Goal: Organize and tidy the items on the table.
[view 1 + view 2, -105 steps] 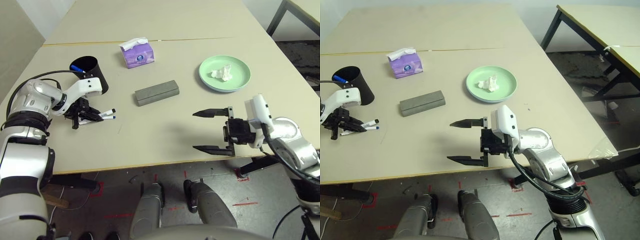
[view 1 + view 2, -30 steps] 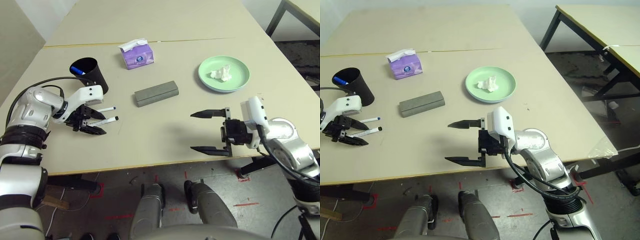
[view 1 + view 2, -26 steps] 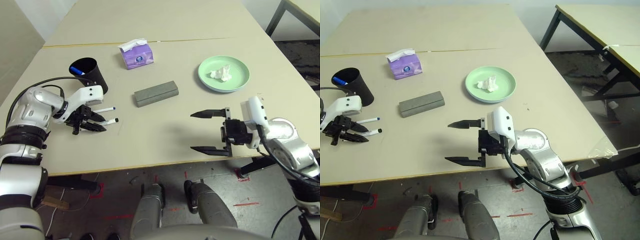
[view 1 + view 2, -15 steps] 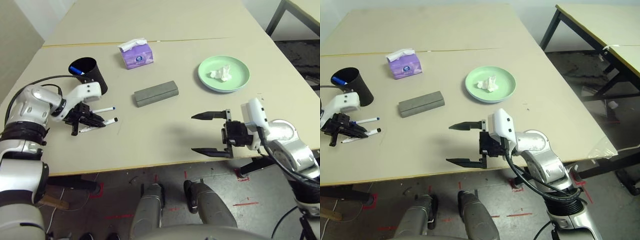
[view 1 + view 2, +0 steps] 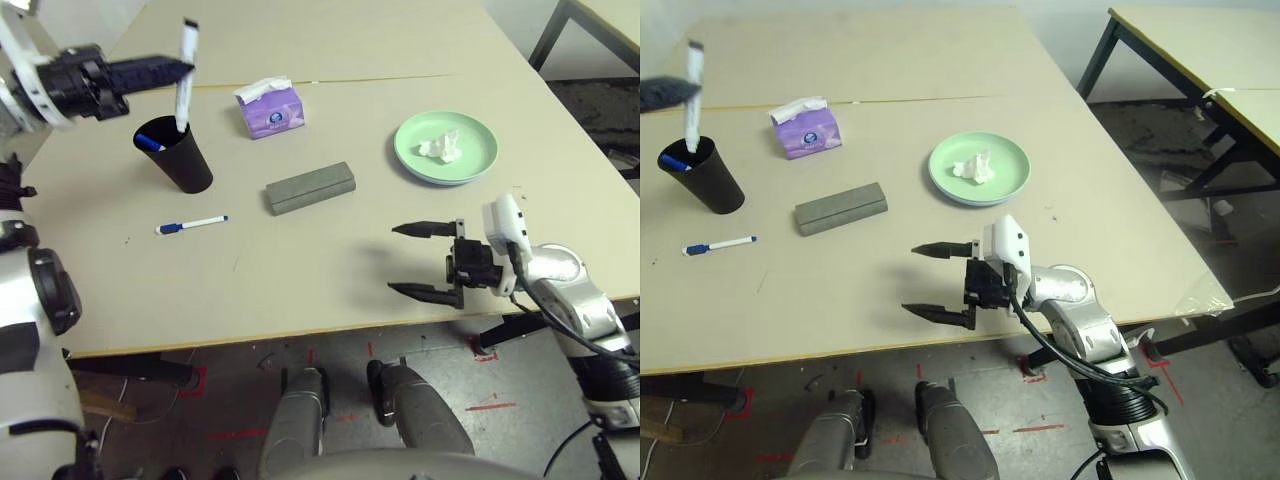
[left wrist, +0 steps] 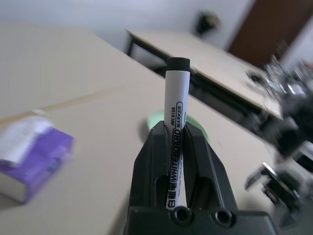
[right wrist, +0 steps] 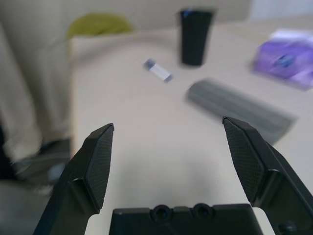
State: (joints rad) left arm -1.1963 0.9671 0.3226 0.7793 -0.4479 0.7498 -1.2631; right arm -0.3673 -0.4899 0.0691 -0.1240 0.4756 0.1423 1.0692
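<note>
My left gripper (image 5: 172, 70) is shut on the white marker with the black cap (image 5: 184, 75), also seen between the fingers in the left wrist view (image 6: 175, 128). It holds the marker upright, its lower end at the mouth of a black cup (image 5: 178, 158). A second white marker with a blue cap (image 5: 192, 225) lies on the table (image 5: 330, 300) in front of the cup. The grey glasses case (image 5: 311, 187) lies mid-table. A crumpled tissue (image 5: 441, 147) rests on the green plate (image 5: 478, 160). My right gripper (image 5: 420, 260) hovers open and empty near the front edge.
A purple tissue box (image 5: 271, 108) stands behind the case, near the yellowish seam (image 5: 400, 77). A blue-capped pen (image 5: 148, 142) sticks up inside the cup. Another table (image 5: 1200, 50) stands off to the right.
My left gripper has lifted the black-cap marker off the table and carried it up and back over the cup. The blue-cap marker stayed on the table. The right gripper barely moved.
</note>
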